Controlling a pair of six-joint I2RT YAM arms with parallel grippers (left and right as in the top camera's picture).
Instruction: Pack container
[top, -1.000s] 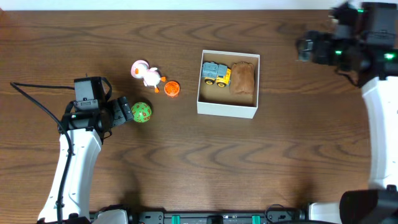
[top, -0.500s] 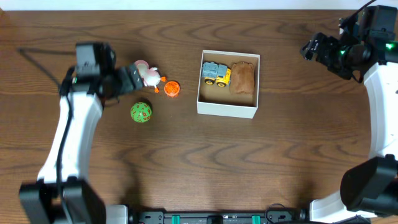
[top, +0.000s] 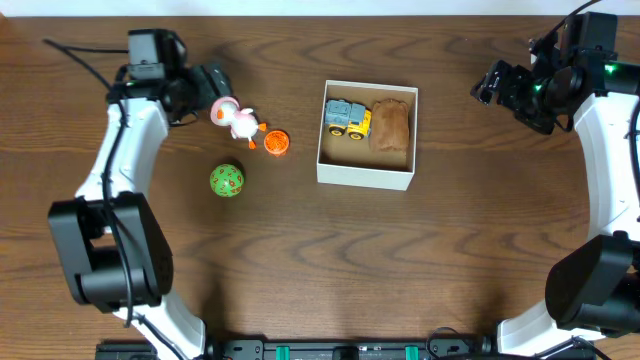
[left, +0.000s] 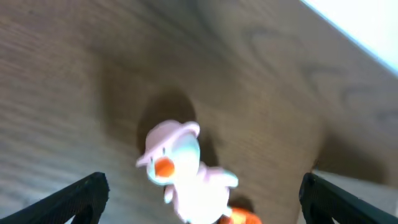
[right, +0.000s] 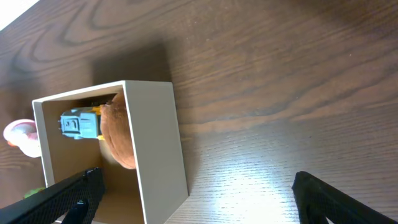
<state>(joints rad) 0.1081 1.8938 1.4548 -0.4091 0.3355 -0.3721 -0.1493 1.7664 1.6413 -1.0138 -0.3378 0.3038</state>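
Container (top: 366, 178): square, shallow, white walls, brown inside. Right of mid-table, with truck (top: 347, 118) and brown toy (top: 390, 125) side by side at its far end. Well apart from both grippers. To its left, going near to far: ball (top: 227, 180), orange piece (top: 277, 142), duck (top: 236, 119), then left gripper (top: 212, 82), spread wide just beyond the duck, holding nothing. Right gripper (top: 492, 82) off past the container's far-right corner, also gaping, empty. Since a second ago: left gripper gone from ball to duck; container unmoved.
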